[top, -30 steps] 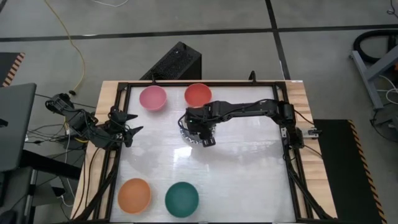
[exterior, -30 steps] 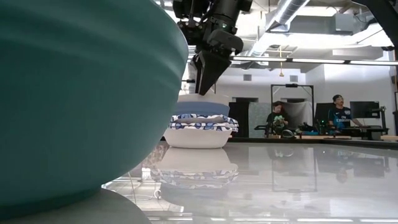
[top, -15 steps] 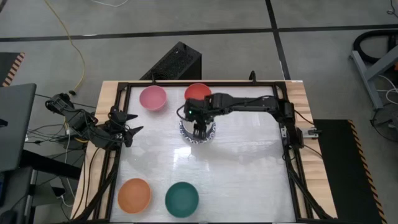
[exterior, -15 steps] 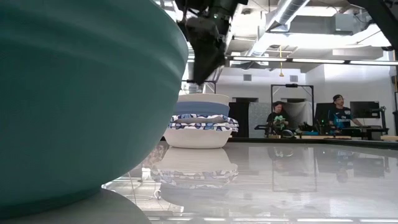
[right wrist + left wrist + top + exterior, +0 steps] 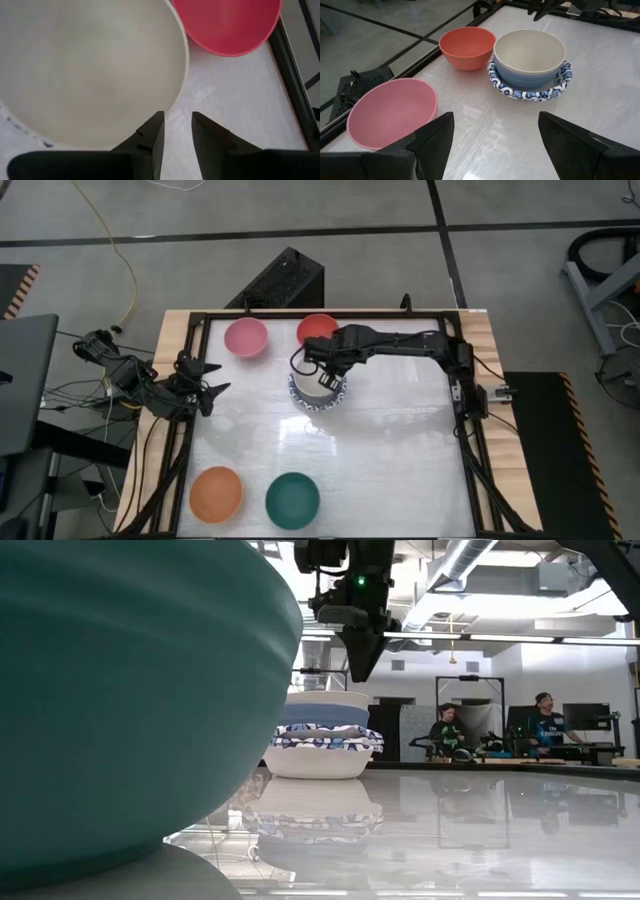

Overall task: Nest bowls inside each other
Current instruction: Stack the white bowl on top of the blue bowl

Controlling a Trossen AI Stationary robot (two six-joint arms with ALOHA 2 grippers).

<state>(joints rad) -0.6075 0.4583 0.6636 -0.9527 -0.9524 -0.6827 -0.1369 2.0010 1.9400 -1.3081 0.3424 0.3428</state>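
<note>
A few bowls already sit nested in one stack [image 5: 318,390], with the cream bowl [image 5: 530,51] on top, a dark blue one under it and blue-patterned rims showing at the base. Take that stack as the landmark. Touching it or nearly so, toward the back edge of the counter [image 5: 400,460], sits the red bowl [image 5: 317,330]; the pink bowl [image 5: 246,337] is beside the red one, farther from the stack. The orange bowl [image 5: 216,492] and dark green bowl [image 5: 293,498] lie well apart from the stack, at the front edge.

The right end effector [image 5: 325,376] hangs above the stack's back rim, on the red bowl's side, its fingers [image 5: 150,137] parted by a narrow gap with nothing between them. The left end effector [image 5: 205,392] waits at the counter's edge, off beyond the pink bowl, fingers spread wide and empty.

I'd judge it is between bowls, with the red one the likely next pick. That calls for a pinch on its rim, a lift, and a centred drop into the cream bowl.

Every bowl stands upright, mouth up; being round, none has a long axis.
</note>
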